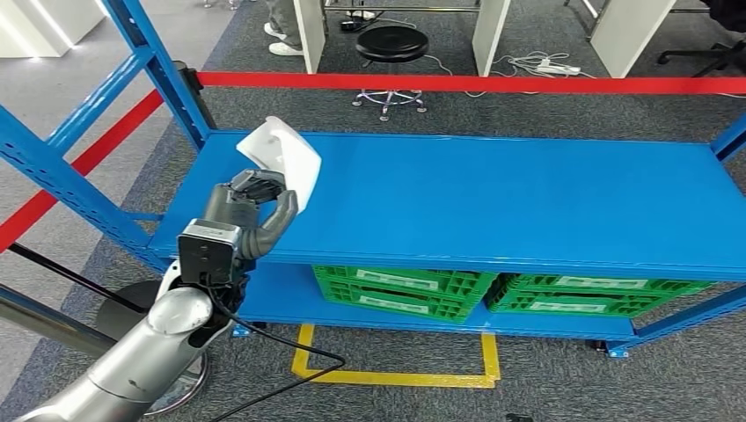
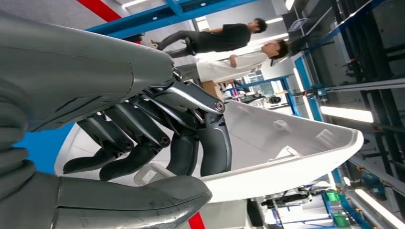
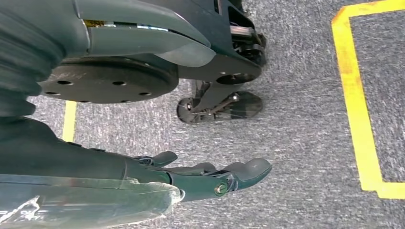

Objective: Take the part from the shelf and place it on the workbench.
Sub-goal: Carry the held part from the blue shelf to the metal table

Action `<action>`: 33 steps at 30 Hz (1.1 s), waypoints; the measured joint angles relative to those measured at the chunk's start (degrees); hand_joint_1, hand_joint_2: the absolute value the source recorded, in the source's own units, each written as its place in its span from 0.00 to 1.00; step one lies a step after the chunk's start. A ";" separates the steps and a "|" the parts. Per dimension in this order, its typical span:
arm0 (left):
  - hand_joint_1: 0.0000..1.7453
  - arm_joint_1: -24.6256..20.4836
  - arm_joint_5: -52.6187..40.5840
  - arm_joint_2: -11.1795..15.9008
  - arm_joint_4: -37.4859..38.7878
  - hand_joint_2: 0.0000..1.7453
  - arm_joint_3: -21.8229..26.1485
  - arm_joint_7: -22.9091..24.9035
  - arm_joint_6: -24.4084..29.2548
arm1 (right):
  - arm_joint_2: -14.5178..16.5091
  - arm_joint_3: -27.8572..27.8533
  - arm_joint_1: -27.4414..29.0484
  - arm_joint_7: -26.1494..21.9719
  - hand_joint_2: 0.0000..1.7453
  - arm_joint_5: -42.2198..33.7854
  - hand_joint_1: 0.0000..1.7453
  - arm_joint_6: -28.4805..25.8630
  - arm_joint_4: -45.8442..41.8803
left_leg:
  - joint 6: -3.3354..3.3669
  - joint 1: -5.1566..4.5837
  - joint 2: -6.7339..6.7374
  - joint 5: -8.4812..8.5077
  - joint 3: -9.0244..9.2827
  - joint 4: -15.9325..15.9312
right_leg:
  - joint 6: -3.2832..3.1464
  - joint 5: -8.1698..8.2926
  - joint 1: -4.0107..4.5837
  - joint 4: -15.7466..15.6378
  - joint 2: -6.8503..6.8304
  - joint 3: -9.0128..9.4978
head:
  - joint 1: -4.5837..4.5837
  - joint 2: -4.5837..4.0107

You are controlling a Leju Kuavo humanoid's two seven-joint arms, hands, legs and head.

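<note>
1. Shelving in blue painted steel (image 1: 493,202), with slanted blue uprights, stands on grey carpet; its broad upper deck carries nothing but the part at its left end.
2. Two stacks of two green slotted plastic crates (image 1: 400,290) sit side by side on the lower deck, each with a white label on its front wall; what they hold cannot be told.
3. The silver left arm (image 1: 149,352) reaches up from below toward the left end of the upper deck, a black cable hanging in a loop from its wrist.
4. The white moulded plastic shell part (image 1: 286,158) stands tilted above the deck's left end, its hollow ribbed inside facing the left wrist view (image 2: 296,143); whether its lower edge touches the deck cannot be told.
5. The left hand (image 1: 255,207) grips the part, dark fingers (image 2: 191,129) curled inside the shell and thick grey thumb (image 2: 133,198) pressed against its outer side.
6. The right hand (image 3: 205,176) hangs above the carpet beside yellow floor tape (image 3: 358,105), fingers nearly straight, holding nothing.
</note>
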 joint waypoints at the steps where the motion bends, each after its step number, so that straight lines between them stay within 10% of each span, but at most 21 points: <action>1: 1.00 0.06 -0.05 0.04 -0.04 1.00 0.03 0.00 0.01 | 0.06 -0.05 0.03 0.32 1.00 0.34 0.00 0.13 -0.08 | 0.04 -0.03 0.00 -0.03 0.00 0.02 | 0.01 0.00 -0.02 0.00 0.00 0.00 | -0.01 0.00; 13: 1.00 0.72 0.78 0.16 -0.73 1.00 0.24 1.30 -1.03 | 0.36 0.18 0.17 2.71 1.00 3.97 0.00 -1.66 0.07 | 1.50 0.06 0.05 -0.42 0.16 0.19 | 1.21 -0.73 -0.20 0.20 -0.07 0.09 | 0.02 0.00; 19: 1.00 1.17 2.37 -0.01 -1.06 1.00 0.12 2.30 -2.42 | 0.36 0.20 0.44 4.53 1.00 5.01 0.00 -4.48 0.21 | 2.00 0.33 0.11 -0.28 0.50 -0.39 | 1.84 -7.98 -0.22 16.13 -0.14 -7.56 | 0.22 0.00; 24: 1.00 1.27 2.56 -0.16 -1.13 1.00 -0.10 2.39 -2.59 | 0.35 0.21 0.34 5.19 1.00 5.96 0.00 -5.46 0.26 | 1.01 0.17 -0.02 -0.68 0.42 0.35 | 1.34 -0.88 -0.36 1.32 -0.13 -0.21 | 0.18 0.00; 29: 1.00 1.25 2.54 -0.26 -1.16 1.00 -0.42 2.47 -2.79 | 0.36 0.25 0.41 5.39 1.00 7.01 0.00 -5.67 0.60 | -0.47 0.31 -0.01 -1.83 -0.25 1.89 | -0.32 -0.46 -0.31 0.37 0.09 0.42 | -0.07 0.00; 33: 1.00 1.51 2.53 -0.20 -1.15 1.00 -0.49 2.47 -2.86 | 0.36 0.27 0.36 5.47 1.00 7.18 0.00 -5.67 0.86 | -1.44 0.70 0.04 -8.59 -5.79 15.00 | -0.99 -0.41 -0.42 0.32 -0.01 0.43 | -0.49 0.00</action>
